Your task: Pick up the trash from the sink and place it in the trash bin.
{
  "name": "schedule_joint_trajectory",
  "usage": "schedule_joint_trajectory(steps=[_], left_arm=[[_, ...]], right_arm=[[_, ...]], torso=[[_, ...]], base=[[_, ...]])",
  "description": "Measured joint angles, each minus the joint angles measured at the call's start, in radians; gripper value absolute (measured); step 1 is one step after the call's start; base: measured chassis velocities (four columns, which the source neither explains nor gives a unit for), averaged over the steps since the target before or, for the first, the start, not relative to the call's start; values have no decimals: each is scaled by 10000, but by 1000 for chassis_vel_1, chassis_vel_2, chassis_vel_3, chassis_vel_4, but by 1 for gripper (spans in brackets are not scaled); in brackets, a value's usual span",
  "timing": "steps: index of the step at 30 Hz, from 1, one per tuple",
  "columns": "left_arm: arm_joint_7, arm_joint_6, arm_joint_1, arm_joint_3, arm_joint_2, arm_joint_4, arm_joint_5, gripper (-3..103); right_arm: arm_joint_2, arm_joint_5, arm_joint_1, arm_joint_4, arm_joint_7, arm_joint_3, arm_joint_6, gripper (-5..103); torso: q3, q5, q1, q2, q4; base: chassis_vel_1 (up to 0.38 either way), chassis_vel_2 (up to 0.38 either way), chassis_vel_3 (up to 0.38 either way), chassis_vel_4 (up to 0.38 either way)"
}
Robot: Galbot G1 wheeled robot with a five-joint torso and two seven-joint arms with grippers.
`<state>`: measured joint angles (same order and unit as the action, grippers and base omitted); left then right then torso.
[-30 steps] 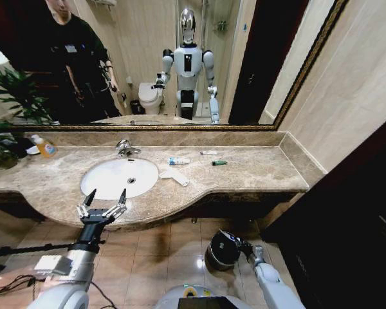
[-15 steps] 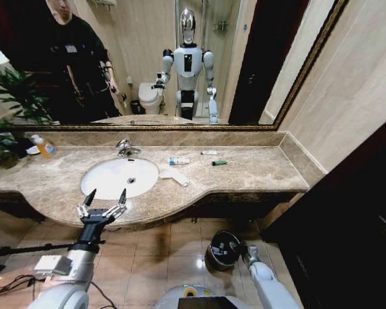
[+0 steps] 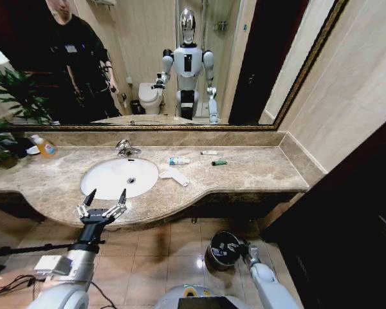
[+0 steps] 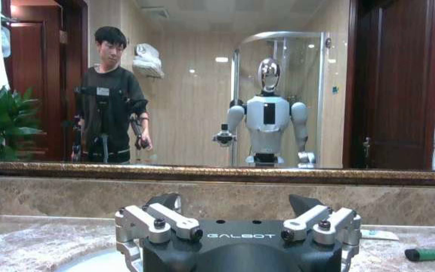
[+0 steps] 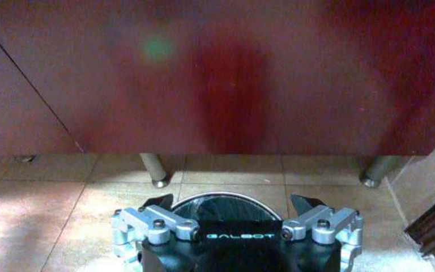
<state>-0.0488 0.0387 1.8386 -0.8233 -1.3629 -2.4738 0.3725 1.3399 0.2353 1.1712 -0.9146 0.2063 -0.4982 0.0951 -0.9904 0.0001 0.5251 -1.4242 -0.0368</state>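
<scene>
The right gripper hangs open-jawed and empty just above the bin on the floor tiles. The left gripper, jaws spread, is raised at the counter's front edge before the sink. A tube, tissue and green piece lie on the counter beside the sink.

"GALBOT" on both grippers' housings
</scene>
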Motion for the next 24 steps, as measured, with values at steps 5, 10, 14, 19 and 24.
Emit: schedule_joint_trajectory(steps=[5, 10, 14, 19, 24], left_arm=[[0, 0, 0, 0, 0, 0, 0, 100], [0, 0, 0, 0, 0, 0, 0, 100], [0, 0, 0, 0, 0, 0, 0, 100], [0, 0, 0, 0, 0, 0, 0, 100], [0, 0, 1, 0, 0, 0, 0, 100]], right_arm=[[-61, 159, 133, -145, -2, -5, 0, 100], [-394, 687, 967, -1786, -63, 0, -160, 100], [-771, 1318, 1804, -3744, -157, -33, -505, 100], [-1274, 1907, 2976, -7046, -459, -263, -880, 100], [-1801, 1993, 4054, -9990, -778, -388, -891, 100]], torso=[[0, 1, 0, 0, 0], [0, 0, 0, 0, 1], [0, 1, -2, 0, 0], [1, 1, -2, -2, 0], [0, -3, -1, -2, 2]], base=[[0, 0, 0, 0], [0, 0, 0, 0], [0, 0, 0, 0], [0, 0, 0, 0], [0, 0, 0, 0]])
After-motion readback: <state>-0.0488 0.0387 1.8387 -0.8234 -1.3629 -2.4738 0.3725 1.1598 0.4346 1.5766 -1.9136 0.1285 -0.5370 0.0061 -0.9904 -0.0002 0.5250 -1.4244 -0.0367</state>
